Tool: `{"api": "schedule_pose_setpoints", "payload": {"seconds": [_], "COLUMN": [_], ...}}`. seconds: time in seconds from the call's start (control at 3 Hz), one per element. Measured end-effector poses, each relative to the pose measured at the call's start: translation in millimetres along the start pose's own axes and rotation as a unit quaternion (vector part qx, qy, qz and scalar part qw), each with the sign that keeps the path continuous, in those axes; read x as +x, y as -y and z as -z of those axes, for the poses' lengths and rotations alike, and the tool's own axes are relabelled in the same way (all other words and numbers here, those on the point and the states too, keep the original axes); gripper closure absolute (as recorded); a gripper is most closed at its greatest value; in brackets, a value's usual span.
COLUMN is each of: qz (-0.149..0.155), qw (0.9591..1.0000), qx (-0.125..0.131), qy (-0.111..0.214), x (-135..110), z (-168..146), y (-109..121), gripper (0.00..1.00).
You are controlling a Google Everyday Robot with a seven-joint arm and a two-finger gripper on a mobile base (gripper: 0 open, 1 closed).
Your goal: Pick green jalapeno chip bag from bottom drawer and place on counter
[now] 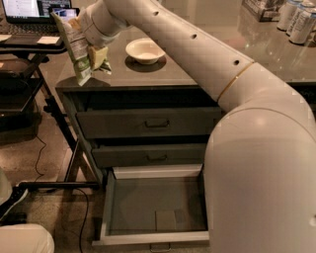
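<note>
Grey metal, the bottom drawer [133,207] stands pulled out nearest the camera, with a small square patch on its floor. Behind and above it, the two upper drawers [148,123] are shut under the counter [148,74]. Over the counter's near left corner, the gripper [95,58] has its fingers closed on the green jalapeno chip bag [71,39]. The bag hangs upright, its lower end just above the counter edge. Further back and to the right sits a white bowl [144,50]. At far left a laptop [29,10] rests on a black side table [29,43], and cans [296,20] stand at far right.
</note>
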State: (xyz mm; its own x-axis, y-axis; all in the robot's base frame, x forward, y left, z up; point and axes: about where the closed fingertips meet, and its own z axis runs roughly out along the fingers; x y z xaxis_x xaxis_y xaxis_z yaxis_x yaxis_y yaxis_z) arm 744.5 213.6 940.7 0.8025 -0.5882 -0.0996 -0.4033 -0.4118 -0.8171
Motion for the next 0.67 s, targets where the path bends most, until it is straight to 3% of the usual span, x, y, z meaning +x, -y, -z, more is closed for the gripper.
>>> {"api": "schedule_pose_setpoints", "payload": {"seconds": [0.33,0.67], "qz": [-0.002,-0.010], "qw": [1.0000,0.9990], "qx": [-0.008,-0.032], "qy": [-0.001,-0.028], "x": [-8.6,-6.0], "z": [3.5,5.5], "y": [-1.3,9.2], "gripper": [1.00,1.00]}}
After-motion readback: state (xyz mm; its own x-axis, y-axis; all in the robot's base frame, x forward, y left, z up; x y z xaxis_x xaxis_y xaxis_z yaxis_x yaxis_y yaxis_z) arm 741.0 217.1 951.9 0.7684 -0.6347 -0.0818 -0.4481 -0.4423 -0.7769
